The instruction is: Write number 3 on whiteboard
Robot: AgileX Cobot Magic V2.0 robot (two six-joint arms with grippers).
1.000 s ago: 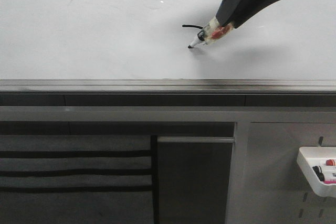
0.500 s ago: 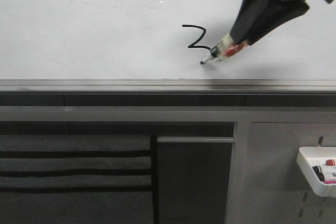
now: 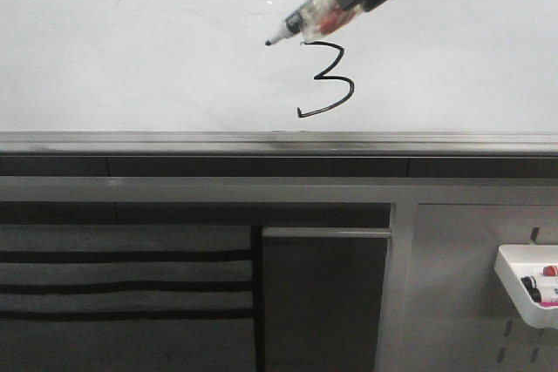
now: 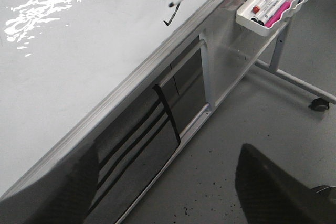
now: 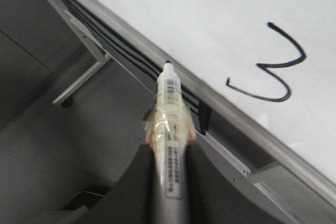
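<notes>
Number 3 (image 3: 326, 80) drawn complete in black on whiteboard (image 3: 131, 50), near lower rail, right of centre; right end effector (image 5: 169, 145) clamped on marker (image 3: 305, 25), tip off board; left end effector open and empty; task looks finished

front view faces the whiteboard (image 3: 131, 58) straight on, close; both wrist views look down along its rail obliquely, all sharing the number 3 (image 3: 326, 80).
</notes>
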